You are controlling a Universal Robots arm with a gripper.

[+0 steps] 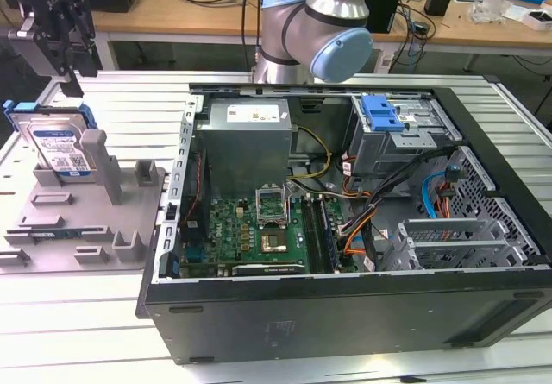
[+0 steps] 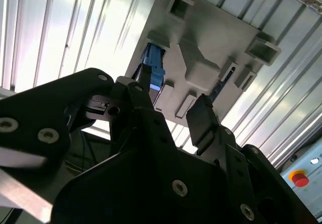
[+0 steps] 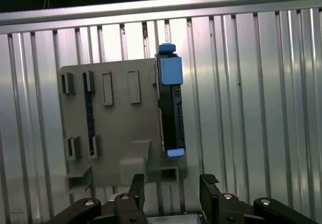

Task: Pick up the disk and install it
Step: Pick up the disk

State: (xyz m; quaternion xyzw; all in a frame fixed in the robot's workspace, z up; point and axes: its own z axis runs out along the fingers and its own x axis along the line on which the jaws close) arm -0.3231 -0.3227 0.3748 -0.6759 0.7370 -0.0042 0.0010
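Slatted metal table (image 1: 78,332) bearing an open computer case (image 1: 345,311), beside it a grey fixture (image 1: 103,229) with the disk (image 1: 59,147) standing on edge in a slot. Above, apart, gripper (image 3: 172,186) with jaws spread, empty. Looks rigid, weighty, shock-sensitive; wants pinching across flat faces. Free room overhead, posts (image 1: 97,164) close alongside.

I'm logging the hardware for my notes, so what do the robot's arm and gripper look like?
The arm is silver-grey metal tubing with rounded light-blue joint caps. The gripper is matte black, angular, with two blocky fingers and silver screw heads.
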